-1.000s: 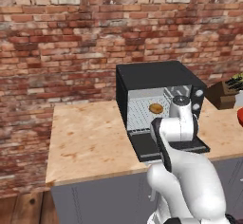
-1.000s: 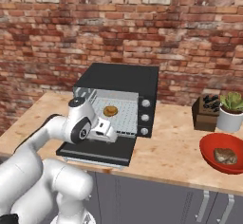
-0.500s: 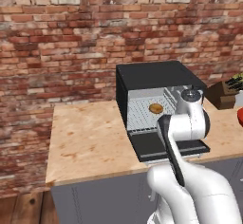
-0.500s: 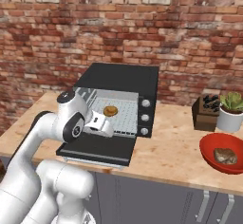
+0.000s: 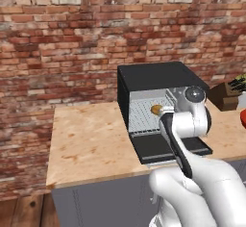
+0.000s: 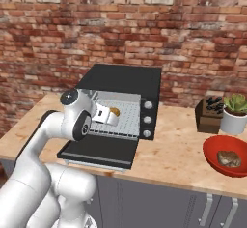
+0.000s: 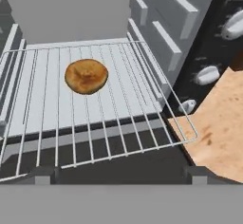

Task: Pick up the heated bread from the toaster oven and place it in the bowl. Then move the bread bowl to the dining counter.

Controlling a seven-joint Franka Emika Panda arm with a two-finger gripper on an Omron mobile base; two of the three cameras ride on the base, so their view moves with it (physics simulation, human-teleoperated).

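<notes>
Gripper (image 7: 118,175) open, facing unlabeled bread (image 7: 86,76) on oven rack (image 7: 118,118).

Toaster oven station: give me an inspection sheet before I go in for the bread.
Surface: wood-tone counter against the brick wall.
Job's things: toaster oven door is down; heated bread lies on the wire rack, untouched. Red bowl sits right of the oven, already holding a brownish item.
Clutter: knife block, potted plant.
Grippers: gripper open, in front of the rack, holding nothing.
Cables: nothing seen.
Surroundings: brick wall, grey cabinets below.
</notes>
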